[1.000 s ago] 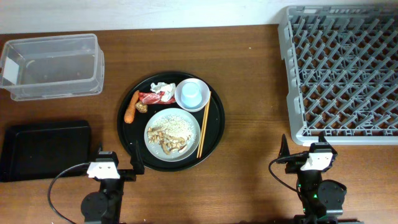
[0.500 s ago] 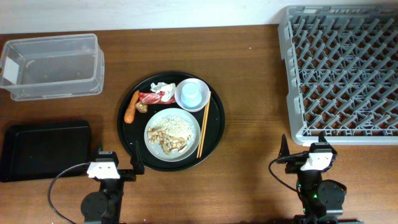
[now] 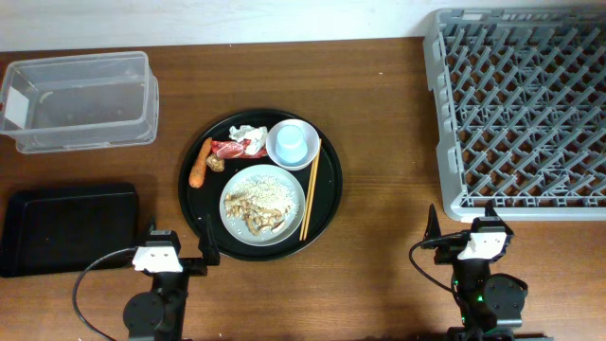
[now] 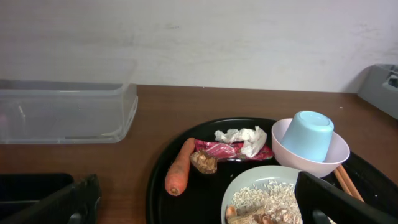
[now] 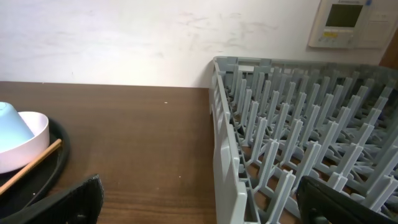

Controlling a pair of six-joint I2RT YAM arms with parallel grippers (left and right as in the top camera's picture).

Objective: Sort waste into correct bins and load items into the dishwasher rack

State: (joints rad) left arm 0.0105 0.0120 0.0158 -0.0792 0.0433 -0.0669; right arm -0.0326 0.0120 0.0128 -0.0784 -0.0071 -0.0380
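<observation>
Left pincer [image 3: 179, 239]: jaws fully apart, nothing in them. It sits low at the near desk [image 3: 379, 114] edge, between the flat black tray [image 3: 66, 227] and the round black tray [image 3: 327, 204].
Right pincer [image 3: 461, 223]: also wide open and empty, parked just off the near edge of the rack [image 3: 521, 114].

Outward from the left pincer:
- White plate [image 3: 230, 223] sits on the near part of the round tray, with rice and brown scraps [image 3: 258, 201] on it.
- Chopsticks [image 3: 310, 189] lie along the plate's right side, on the round tray, with their far ends by the bowl.
- Pale pink bowl [image 3: 276, 152] is at the far side of the round tray. The blue cup [image 3: 293, 142] sits inside it, tipped over with its bottom up.
- Left of the bowl is the crumpled tissue [image 3: 248, 134], with the red wrapper [image 3: 227, 149] touching it.
- A small brown scrap [image 3: 216, 163] lies next to the wrapper.
- Carrot [image 3: 200, 163] is at the tray's left rim, just beside that scrap.
- The flat black tray is at the near left of the desk.
- Clear tub [image 3: 80, 99] is at the far left, white label [image 3: 14, 106] on its left end, nothing visible inside.

Outward from the right pincer: the grey rack fills the far right corner, and no dishes show on its pegs. The wrist view catches the bowl, the cup and a chopstick end at its left edge, well apart from the rack.
</observation>
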